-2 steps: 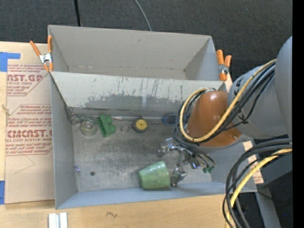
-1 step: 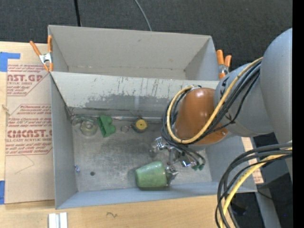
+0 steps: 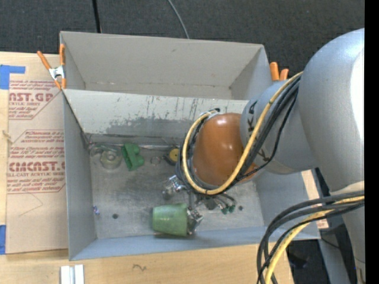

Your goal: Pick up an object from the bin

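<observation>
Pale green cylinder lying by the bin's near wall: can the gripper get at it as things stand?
Probably yes. The gripper sits at the right end of the pale green cylinder, nothing between them, though the near wall is close.

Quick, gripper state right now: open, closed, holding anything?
Gripper: cannot be told; it is right beside the pale green block at the front of the bin.

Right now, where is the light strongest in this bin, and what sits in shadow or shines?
Camera view: brightest on the back wall of the bin; a soft sheen on the wrist's orange cover; a dark shadow band along that wall's foot; the arm seems to dim the floor around the gripper and pale green cylinder.
</observation>
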Available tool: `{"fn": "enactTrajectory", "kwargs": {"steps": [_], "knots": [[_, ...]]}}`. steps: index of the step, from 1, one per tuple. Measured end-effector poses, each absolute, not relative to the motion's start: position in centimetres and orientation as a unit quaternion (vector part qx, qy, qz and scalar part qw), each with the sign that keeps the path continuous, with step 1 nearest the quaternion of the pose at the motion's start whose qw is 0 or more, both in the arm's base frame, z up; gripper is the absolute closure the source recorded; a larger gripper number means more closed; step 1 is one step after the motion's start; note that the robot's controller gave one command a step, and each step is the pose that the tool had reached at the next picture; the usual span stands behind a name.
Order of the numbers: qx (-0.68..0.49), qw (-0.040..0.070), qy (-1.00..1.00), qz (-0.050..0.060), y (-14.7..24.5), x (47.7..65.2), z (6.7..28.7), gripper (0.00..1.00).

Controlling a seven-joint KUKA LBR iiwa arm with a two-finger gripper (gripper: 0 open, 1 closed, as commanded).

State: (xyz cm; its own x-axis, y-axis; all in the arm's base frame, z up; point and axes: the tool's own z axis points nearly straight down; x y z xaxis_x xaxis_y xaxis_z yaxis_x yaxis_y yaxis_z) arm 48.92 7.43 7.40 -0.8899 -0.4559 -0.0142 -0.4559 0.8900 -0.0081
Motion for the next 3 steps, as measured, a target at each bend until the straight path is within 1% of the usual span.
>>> {"fn": "enactTrajectory", "kwargs": {"steps": [1,2,3], "knots": [[-0.359,0.004,0.933,-0.002,10.2,49.0,7.3,0.0],[-0.359,0.004,0.933,-0.002,10.3,49.1,7.4,1.0],[-0.489,0.004,0.872,-0.001,8.1,49.5,23.2,1.0]]}}
